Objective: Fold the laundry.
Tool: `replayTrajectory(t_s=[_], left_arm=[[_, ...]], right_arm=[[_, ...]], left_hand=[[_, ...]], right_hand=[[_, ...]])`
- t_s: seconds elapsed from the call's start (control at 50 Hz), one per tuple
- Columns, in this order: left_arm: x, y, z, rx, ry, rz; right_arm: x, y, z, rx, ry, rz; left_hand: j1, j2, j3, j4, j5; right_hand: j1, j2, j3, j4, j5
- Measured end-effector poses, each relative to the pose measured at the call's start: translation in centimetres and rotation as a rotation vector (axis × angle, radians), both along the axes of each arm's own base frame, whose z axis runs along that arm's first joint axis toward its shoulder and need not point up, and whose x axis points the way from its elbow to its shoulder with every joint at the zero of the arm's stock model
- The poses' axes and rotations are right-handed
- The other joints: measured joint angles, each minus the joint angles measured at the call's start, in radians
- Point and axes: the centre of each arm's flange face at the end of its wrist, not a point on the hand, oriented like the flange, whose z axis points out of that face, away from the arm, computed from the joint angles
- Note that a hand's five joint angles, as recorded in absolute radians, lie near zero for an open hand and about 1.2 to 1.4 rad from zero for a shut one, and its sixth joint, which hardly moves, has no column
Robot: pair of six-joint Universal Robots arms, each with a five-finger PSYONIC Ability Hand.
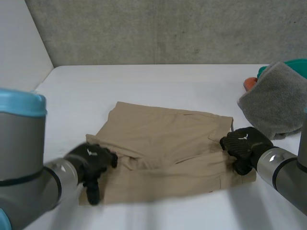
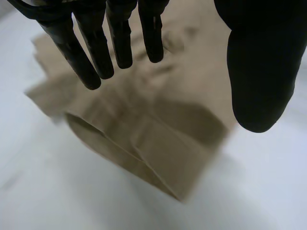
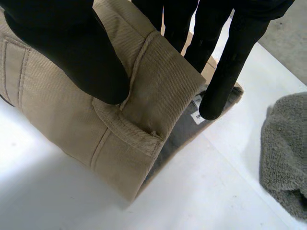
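the beige shorts [image 1: 168, 153] lie flat toward the near edge of the tabletop [image 1: 158, 81], about midway between its left and right edges. they look partly folded: one half seems laid over the other lengthwise, with a loose crease running across the middle, so a first fold appears done and at least one crosswise fold is left, plus smoothing. the right hand [image 1: 244, 143] is at the waistband end, nearer the right edge. its thumb is on top of the turned-over waistband and its fingers are behind it, so it pinches the cloth. the left hand [image 1: 91, 160] hovers at the leg end, fingers straight and spread from the thumb, holding nothing. a grey towel [image 1: 278, 103] sits crumpled by the right edge, well apart from the shorts and not yet folded, so most of the laundry job seems to remain.
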Motion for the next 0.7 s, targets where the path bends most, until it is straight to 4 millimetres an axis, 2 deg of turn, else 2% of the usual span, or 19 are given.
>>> replayTrajectory(t_s=[0.04, 0.1, 0.16, 0.22, 0.34, 0.42, 0.48, 0.58, 0.62, 0.7], left_arm=[[0.0, 0.3, -1.2, 0.036, -0.031, 0.001], [-0.1, -0.1, -2.3, 0.047, -0.065, 0.011], [-0.4, -0.9, -3.2, 0.028, -0.084, 0.022], [-0.7, -1.6, -3.6, -0.008, -0.091, 0.031], [-1.0, -1.8, -3.3, -0.062, -0.093, 0.021], [-0.9, -0.9, -2.8, -0.054, -0.098, -0.013], [-0.5, 1.2, -2.2, -0.003, -0.124, -0.101], [-0.1, 2.4, -1.4, 0.033, -0.153, -0.188], [-0.3, 1.8, -0.8, 0.006, -0.144, -0.197], [-1.5, -0.9, 0.6, -0.105, -0.094, -0.176]], right_arm=[[-0.1, -0.1, 0.0, -0.006, 0.0, -0.014], [-0.2, -0.1, 0.1, -0.008, 0.003, -0.02], [-0.3, 0.0, 0.1, -0.009, 0.008, -0.021], [-0.5, 0.1, 0.3, -0.009, 0.017, -0.016], [-1.1, 0.9, 0.7, 0.014, 0.083, 0.048], [-1.6, 1.7, 0.9, 0.05, 0.143, 0.122], [-2.3, 2.7, 1.1, 0.109, 0.224, 0.248], [-2.9, 2.8, 1.5, 0.14, 0.264, 0.348], [-2.8, 2.2, 1.4, 0.136, 0.247, 0.345], [-2.2, 0.1, 1.1, 0.104, 0.179, 0.279]], left_hand=[[0.086, 0.071, 0.07, 0.068, 0.068], [0.47, 0.437, 0.434, 0.415, 0.409], [0.739, 0.71, 0.7, 0.703, 0.696], [0.76, 0.796, 0.783, 0.788, 0.765], [0.76, 0.802, 0.789, 0.793, 0.765], [0.76, 0.802, 0.789, 0.793, 0.765], [0.76, 0.802, 0.789, 0.793, 0.765], [0.76, 0.802, 0.789, 0.793, 0.765], [0.76, 0.803, 0.79, 0.794, 0.765], [0.76, 0.805, 0.792, 0.795, 0.765]], right_hand=[[0.0, 0.0, 0.0, 0.0, 0.0], [0.0, 0.0, 0.0, 0.0, 0.0], [0.0, 0.0, 0.0, 0.0, 0.0], [0.0, 0.0, 0.0, 0.0, 0.0], [0.0, 0.0, 0.0, 0.0, 0.0], [0.0, 0.0, 0.0, 0.0, 0.0], [0.0, 0.0, 0.0, 0.0, 0.0], [0.0, 0.0, 0.0, 0.0, 0.0], [0.0, 0.0, 0.0, 0.0, 0.0], [0.0, 0.0, 0.0, 0.0, 0.0]])
